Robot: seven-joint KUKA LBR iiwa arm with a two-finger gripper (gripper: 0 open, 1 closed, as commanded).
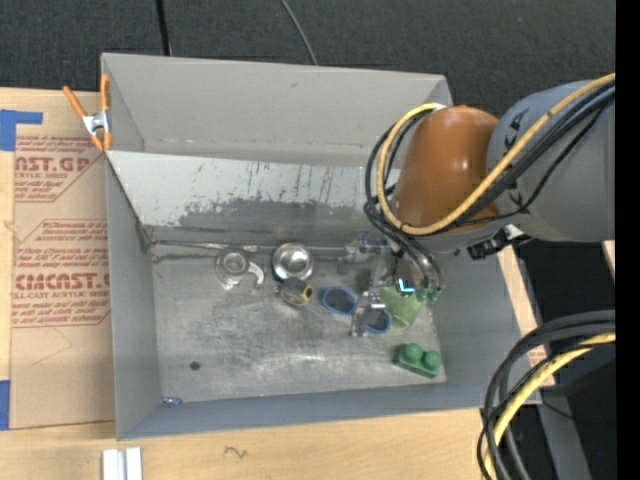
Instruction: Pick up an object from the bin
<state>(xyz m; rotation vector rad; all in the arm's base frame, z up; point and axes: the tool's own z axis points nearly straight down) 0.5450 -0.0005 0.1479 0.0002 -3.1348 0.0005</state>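
Where the bin's [130, 298] floor meets its right wall, the tool [383, 293] hangs low over a blue ring-shaped thing [340, 301] and a pale green piece [407, 310]. I cannot tell how far open it is. A green block [417, 359] lies near the front right corner.

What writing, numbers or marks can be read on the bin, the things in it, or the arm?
None can be read.
Bin: bare grey metal, no lettering.
Green brick, round metal piece, clear ring, blue thing: no print that I can make out.
Orange cover on the arm: plain.
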